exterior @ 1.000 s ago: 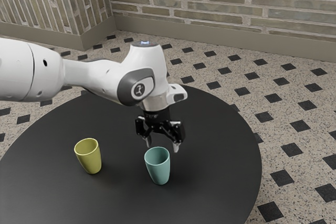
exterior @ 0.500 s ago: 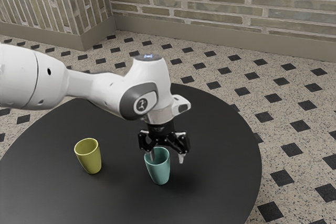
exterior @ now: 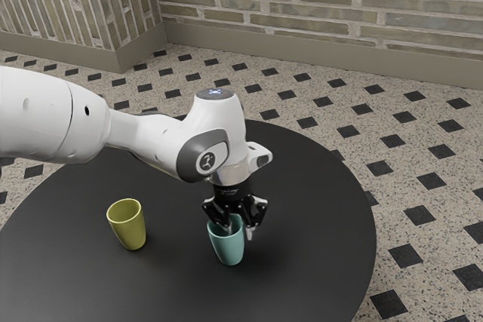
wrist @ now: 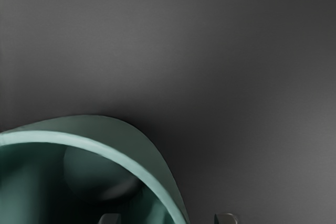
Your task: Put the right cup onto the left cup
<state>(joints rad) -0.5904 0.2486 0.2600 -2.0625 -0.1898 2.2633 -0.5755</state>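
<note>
Table was round, black and smooth, with a soft low sheen and a clean curved edge. Floor around it: speckled beige-grey, terrazzo-like, black diamond-shaped tiles in a regular pattern. Behind that, brick wall: long flat bricks in grey-green and tan, pale rough joints, plain taupe baseboard along the foot. Toward the exterior view's left the wall turned a corner, and the brickwork past it ran upright, over the same kind of baseboard.

Two cups on the table, both upright, no handles, round mouths, sides tapering to a narrower base. Teal cup stood toward the exterior view's right, on the table, under the pincer. Yellow-green cup stood toward the exterior view's left, apart from it. Both looked smooth and plain. Wrist view had the teal one's lip as a paler, rounded band, darker green inside with soft light patches.

Pincer was open, pointing down, straddling the teal cup's wall: one finger inside the mouth, the other outside, gaps either side of the wall. No grip on it. Arm: glossy white rounded shells, dark grey ring at the joint near the hand, black pincer body.
</note>
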